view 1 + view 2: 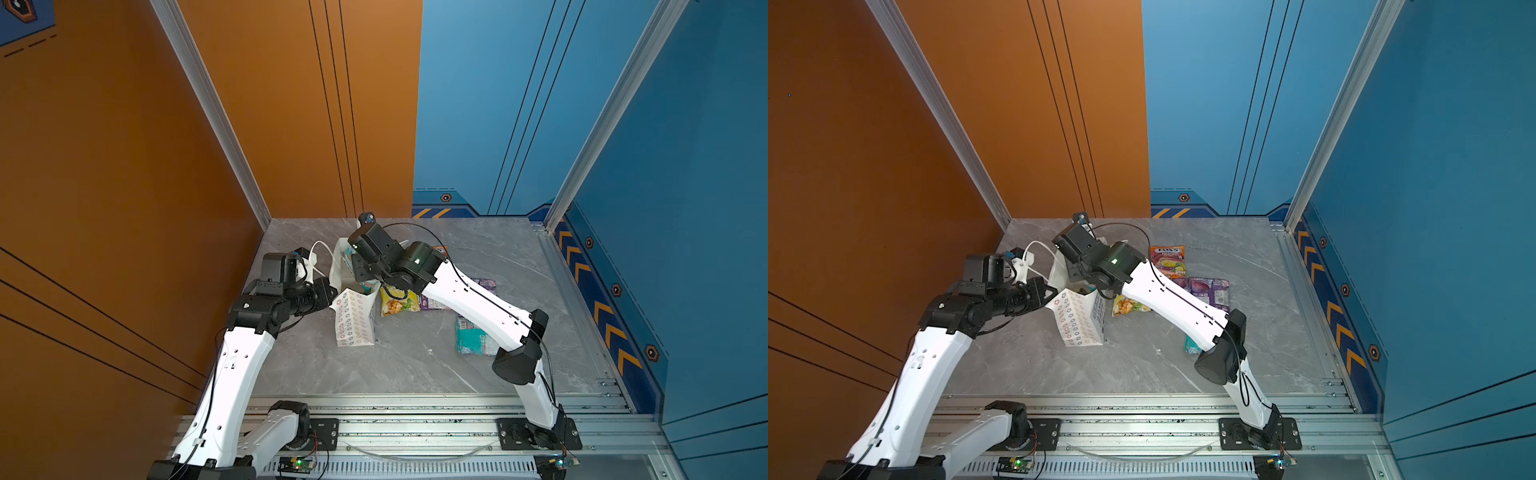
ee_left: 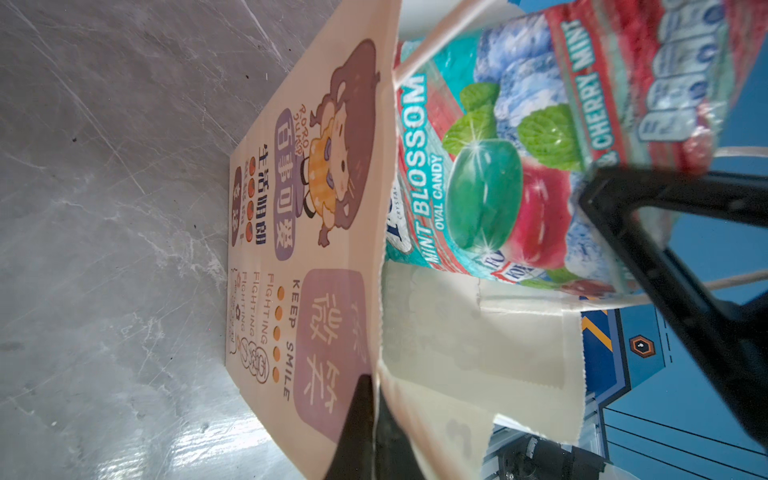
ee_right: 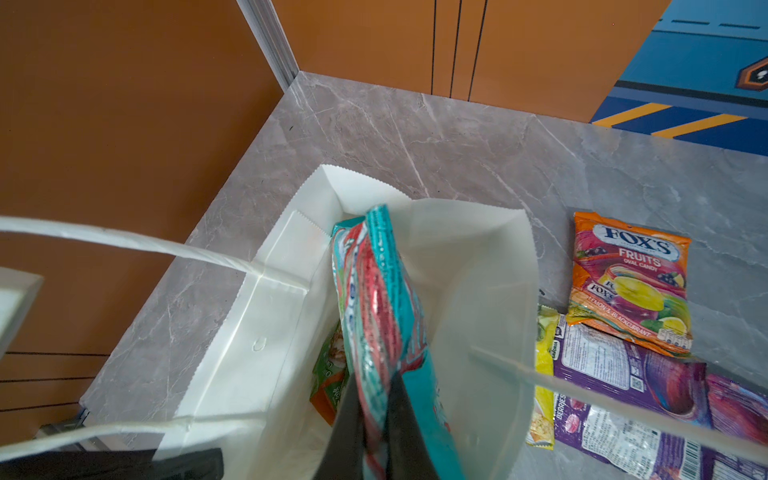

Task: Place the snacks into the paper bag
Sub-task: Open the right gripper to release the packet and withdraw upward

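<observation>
Your right gripper [image 3: 376,419] is clamped on the teal-and-red mint packet [image 3: 382,299], hanging it edge-down inside the mouth of the paper bag [image 3: 478,266] so it should slip past the green packet [image 3: 330,374] already inside. Your left gripper [image 2: 374,419] pinches the bag's front rim, jaws narrow, which keeps the bag upright and its mouth spread. On the marble table [image 3: 457,137], just beside the bag, the orange FOX'S packet [image 3: 631,282], purple packet [image 3: 631,399] and yellow packet [image 3: 544,374] wait within your reach.

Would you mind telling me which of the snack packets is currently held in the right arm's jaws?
The teal-and-red mint packet, pinched in the right gripper over the open paper bag. The orange packet and purple packet lie flat on the table.
</observation>
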Motion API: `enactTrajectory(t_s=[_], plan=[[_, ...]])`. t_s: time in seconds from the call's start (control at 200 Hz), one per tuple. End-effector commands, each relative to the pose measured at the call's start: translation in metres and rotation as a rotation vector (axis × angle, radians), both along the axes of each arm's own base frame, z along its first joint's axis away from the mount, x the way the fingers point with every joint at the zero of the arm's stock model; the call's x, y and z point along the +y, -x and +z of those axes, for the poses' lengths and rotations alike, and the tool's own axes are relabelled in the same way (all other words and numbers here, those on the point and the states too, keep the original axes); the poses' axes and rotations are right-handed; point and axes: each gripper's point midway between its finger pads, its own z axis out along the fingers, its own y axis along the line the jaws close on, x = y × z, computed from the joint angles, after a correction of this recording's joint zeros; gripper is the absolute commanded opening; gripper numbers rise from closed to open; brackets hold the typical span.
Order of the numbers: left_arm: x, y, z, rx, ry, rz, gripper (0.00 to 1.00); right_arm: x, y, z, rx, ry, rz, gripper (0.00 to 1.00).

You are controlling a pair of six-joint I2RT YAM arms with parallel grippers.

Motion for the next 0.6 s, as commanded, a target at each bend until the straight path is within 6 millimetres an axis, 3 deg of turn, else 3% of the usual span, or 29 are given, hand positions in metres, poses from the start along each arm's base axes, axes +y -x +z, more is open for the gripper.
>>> enactTrajectory(t_s=[0.0, 0.11, 0.315, 0.33, 0.37, 0.596], plan=[[-0.002, 0.0, 0.0, -0.011, 0.003, -0.009, 0.05, 0.009, 0.001, 0.02, 0.006, -0.097, 0.023, 0.21], [-0.002, 0.0, 0.0, -0.011, 0.004, -0.01, 0.06, 0.025, 0.011, 0.03, 0.036, -0.187, 0.091, 0.33], [-0.002, 0.001, 0.001, -0.018, 0.004, -0.01, 0.06, 0.041, 0.019, 0.046, 0.057, -0.295, 0.16, 0.34], [-0.002, 0.001, 0.001, -0.017, 0.004, -0.009, 0.06, 0.035, 0.022, 0.06, 0.04, -0.313, 0.163, 0.34], [-0.002, 0.002, 0.002, -0.019, 0.003, -0.009, 0.06, 0.031, 0.023, 0.067, 0.024, -0.32, 0.163, 0.35], [-0.001, 0.001, -0.001, -0.012, 0.0, -0.008, 0.06, 0.002, 0.019, 0.081, -0.041, -0.315, 0.129, 0.35]])
